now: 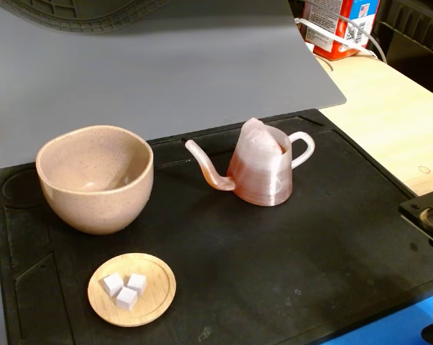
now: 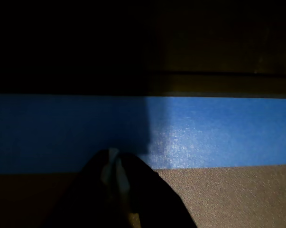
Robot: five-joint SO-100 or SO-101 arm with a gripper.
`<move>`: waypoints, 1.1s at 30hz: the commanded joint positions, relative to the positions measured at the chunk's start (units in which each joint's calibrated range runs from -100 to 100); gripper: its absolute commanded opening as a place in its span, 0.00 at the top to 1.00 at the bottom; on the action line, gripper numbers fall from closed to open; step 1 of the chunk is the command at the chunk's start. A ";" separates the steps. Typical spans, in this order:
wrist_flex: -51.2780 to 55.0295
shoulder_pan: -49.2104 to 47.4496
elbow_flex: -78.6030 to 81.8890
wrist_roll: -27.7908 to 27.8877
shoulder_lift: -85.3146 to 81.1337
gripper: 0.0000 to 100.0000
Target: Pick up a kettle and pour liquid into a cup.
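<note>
Kettle (image 1: pixel 263 172) untouched mid-mat, spout toward cup (image 1: pixel 95 177) at left; cup looks empty. Gripper (image 2: pixel 114 161) in wrist view clenched, empty. Everything left.

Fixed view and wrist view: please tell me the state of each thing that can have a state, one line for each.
kettle: upright on the black mat, not held, spout toward the cup.
cup: upright, apparently empty.
wooden dish: flat on the mat, holds three white cubes.
gripper: shut, holding nothing, over blue tape.
</note>
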 commanded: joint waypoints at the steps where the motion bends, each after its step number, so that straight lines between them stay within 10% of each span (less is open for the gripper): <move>1: 0.18 -0.19 0.19 -0.12 0.65 0.99; 33: 0.27 -0.42 0.19 -0.12 0.65 0.99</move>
